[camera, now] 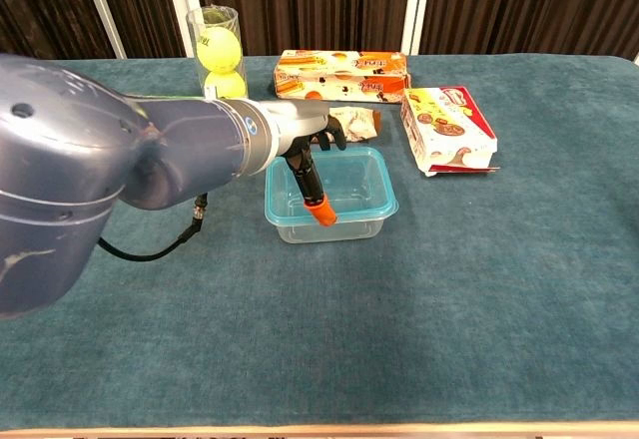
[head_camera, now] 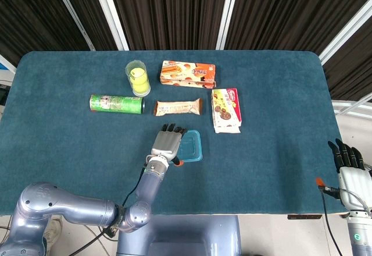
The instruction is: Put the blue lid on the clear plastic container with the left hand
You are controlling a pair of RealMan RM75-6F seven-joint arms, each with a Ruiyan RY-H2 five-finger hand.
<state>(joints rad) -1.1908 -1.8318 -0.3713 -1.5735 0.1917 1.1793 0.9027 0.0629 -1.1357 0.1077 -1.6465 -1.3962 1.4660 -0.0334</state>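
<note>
Table [head_camera: 70, 151] stock:
- 1 clear plastic container [camera: 344, 195], blue lid [head_camera: 190, 146] on, near front edge, centre
- 1 ball tube [head_camera: 138, 77]
- 1 chip can [head_camera: 116, 104]
- 2 snack boxes [head_camera: 188, 74]
- 1 wrapped bar [head_camera: 178, 107]

L hand [head_camera: 167, 142]: over lid's left part, gripping nothing.
R hand [head_camera: 349, 162]: off front-right corner, fingers straight, holds nothing.

No text, brand or number could be read in either view. The orange box [camera: 341, 72], the red-and-white box [camera: 448, 128], the wrapped bar [head_camera: 178, 107] and the green can [head_camera: 116, 104] all carried printing and pictures, but the lettering was too small and blurred to make out. The tube of balls [camera: 218, 52] and the container [camera: 332, 196] showed no legible marking.
</note>
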